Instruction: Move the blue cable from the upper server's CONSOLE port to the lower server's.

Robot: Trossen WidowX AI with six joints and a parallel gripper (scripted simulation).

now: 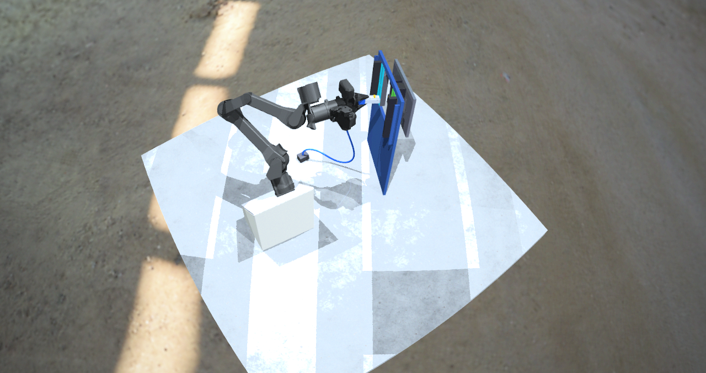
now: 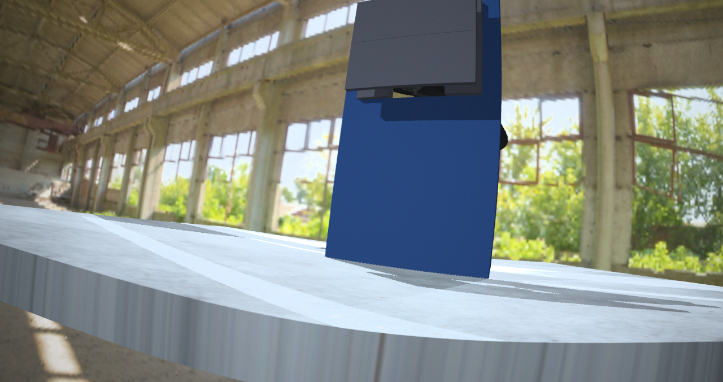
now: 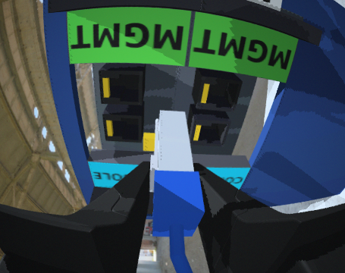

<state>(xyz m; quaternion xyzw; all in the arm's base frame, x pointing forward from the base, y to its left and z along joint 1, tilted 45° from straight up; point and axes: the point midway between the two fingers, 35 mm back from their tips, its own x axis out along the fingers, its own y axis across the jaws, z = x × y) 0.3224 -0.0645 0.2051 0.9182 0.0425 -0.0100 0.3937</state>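
Blue cable (image 1: 353, 148) (image 3: 177, 246), ending in a plug (image 1: 370, 100) (image 3: 176, 144) with white body, yellow tab and blue boot, the plug clamped in the gripper (image 1: 367, 100) (image 3: 170, 170) outside the ports and pointing toward the server panel (image 1: 382, 148) (image 2: 414, 192) (image 3: 62, 106), the cable curving down to a small dark block (image 1: 302, 156).

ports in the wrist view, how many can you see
4: upper left port, lower left port, upper right port and lower right port. The plug stands in front, so more may be hidden.
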